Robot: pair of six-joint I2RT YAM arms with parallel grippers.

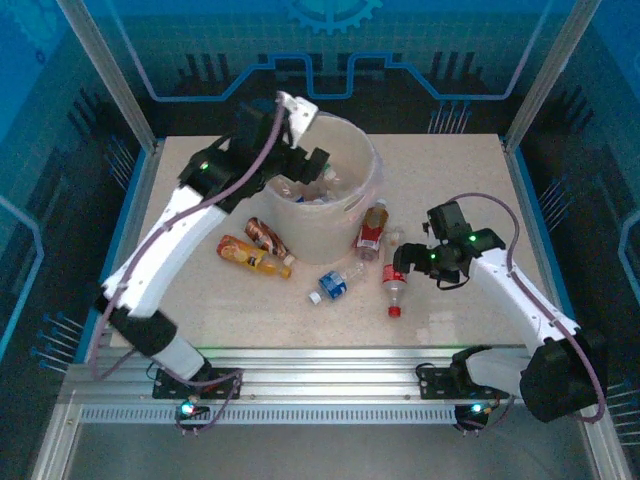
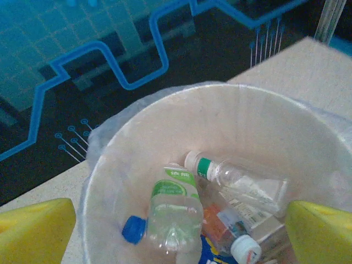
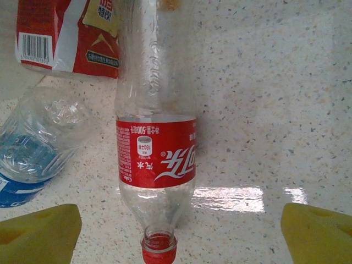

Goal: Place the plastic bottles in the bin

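Clear red-labelled bottle (image 3: pixel 155 148) on speckled table (image 3: pixel 264 110)

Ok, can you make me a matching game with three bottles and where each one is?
Things:
1 green-label bottle
2 red-cap cola bottle
3 orange bottle

Places:
A on the table, under the open right fingers
B on the table, beside the brown bottle
C inside the bin

Pairs: 1-C, 2-A, 3-B
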